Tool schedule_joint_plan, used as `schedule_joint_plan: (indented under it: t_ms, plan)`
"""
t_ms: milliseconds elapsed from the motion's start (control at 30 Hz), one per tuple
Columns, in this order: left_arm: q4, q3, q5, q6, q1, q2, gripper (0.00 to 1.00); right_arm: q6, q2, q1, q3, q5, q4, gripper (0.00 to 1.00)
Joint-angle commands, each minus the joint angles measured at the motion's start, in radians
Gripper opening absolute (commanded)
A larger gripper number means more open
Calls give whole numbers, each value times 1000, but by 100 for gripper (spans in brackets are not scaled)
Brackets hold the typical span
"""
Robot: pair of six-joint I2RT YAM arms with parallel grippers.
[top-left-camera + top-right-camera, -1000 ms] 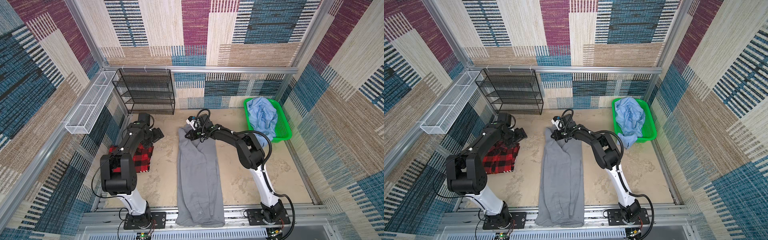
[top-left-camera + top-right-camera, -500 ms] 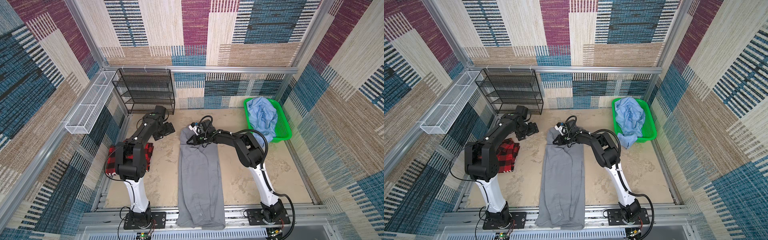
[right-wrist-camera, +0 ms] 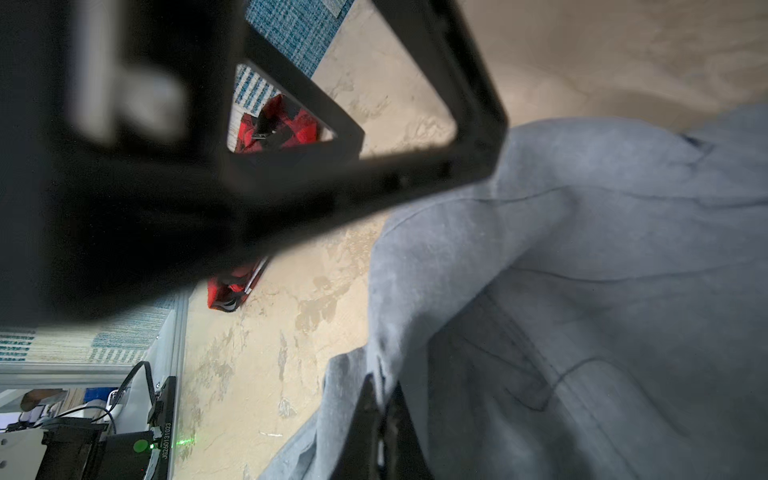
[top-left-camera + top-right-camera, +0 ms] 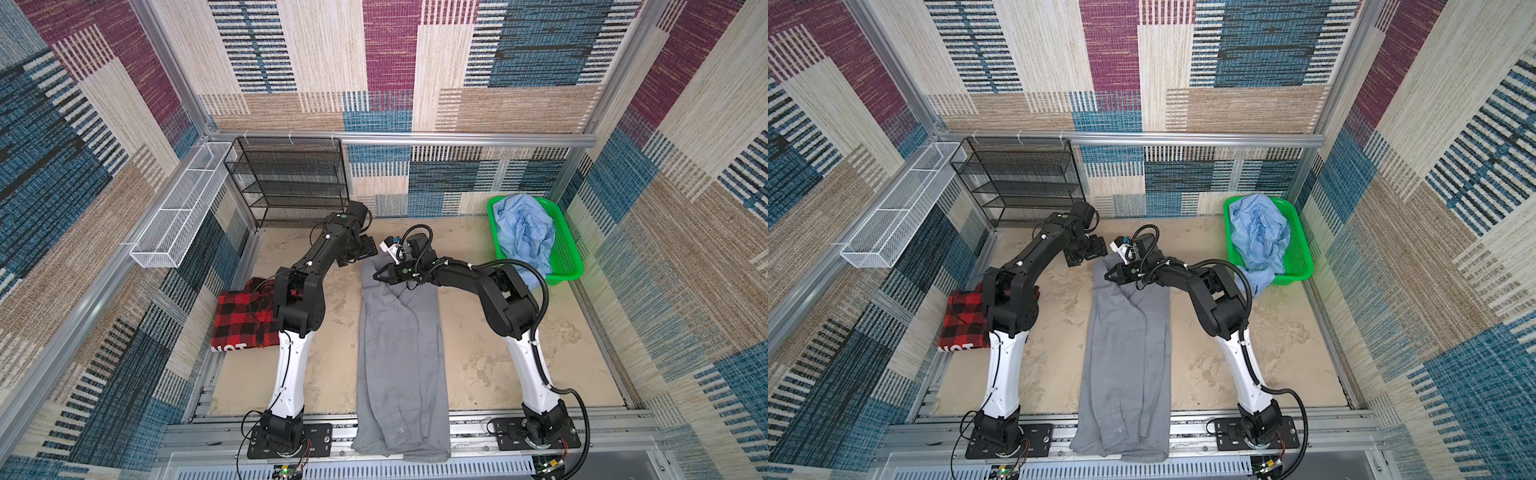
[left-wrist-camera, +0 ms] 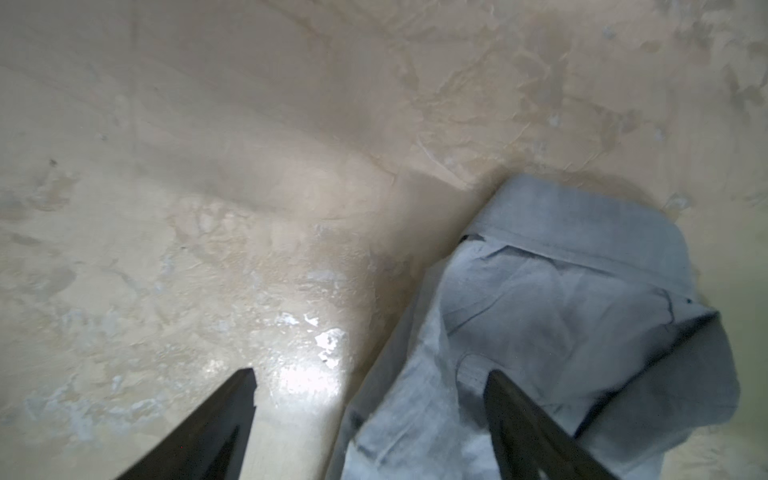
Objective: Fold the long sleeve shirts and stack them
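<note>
The grey shirt [image 4: 401, 353] [image 4: 1127, 353] lies lengthwise down the middle of the table, its sides folded in. My right gripper [image 4: 378, 276] [image 3: 380, 399] is shut on a fold of it near the far, collar end. My left gripper [image 4: 359, 251] [image 5: 370, 382] hovers open just beside that end. One of its fingers [image 5: 494, 386] is over the grey cloth [image 5: 582, 311], the other over bare table. The red-and-black plaid shirt [image 4: 241, 320] [image 4: 963, 320] lies folded at the left. A crumpled light blue shirt [image 4: 525, 237] [image 4: 1260, 232] fills the green basket.
The green basket [image 4: 569, 257] stands at the back right. A black wire rack [image 4: 291, 178] stands at the back left wall, with a white wire tray [image 4: 183, 208] mounted on the left wall. The grey shirt's near end hangs over the front metal rail [image 4: 469, 419].
My left arm has swung from over the plaid shirt across to the far end of the grey shirt, still open. The right gripper has kept its pinch and barely moved.
</note>
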Motion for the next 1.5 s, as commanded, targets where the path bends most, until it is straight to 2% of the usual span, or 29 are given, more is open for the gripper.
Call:
schedule_joint_plan:
  t_ms: [0,133,200,333,467,667,700,867,1033,1133,1367,1467]
  plan:
    - [-39,10,-9,5,2,31,88,-27,-15,1,-12,1,32,0]
    - [-38,42,19,1,-4,71,81,-27,-17,1,-24,-4,47,0]
    - [-39,69,22,5,-11,89,70,-27,-18,1,-24,4,47,0]
    - [-40,112,15,2,-23,116,64,-27,-33,1,-60,5,57,0]
    - [-49,180,18,9,-32,159,45,-25,-52,2,-89,7,75,0]
    - [-103,307,-3,25,-37,218,3,-16,-65,6,-112,23,82,0]
    - [-104,314,-5,26,-37,219,0,-17,-71,9,-119,32,82,0]
    - [-139,372,-47,45,-38,232,0,-14,-113,15,-151,65,88,0]
    - [-216,473,-83,93,-38,279,0,0,-134,13,-174,193,52,0]
    - [-248,493,-103,126,-38,291,0,11,-109,7,-163,227,21,0]
    - [-285,500,-179,197,-32,291,0,33,-61,0,-151,211,24,0]
    - [-285,518,-190,206,-31,285,6,34,-39,0,-137,211,21,0]
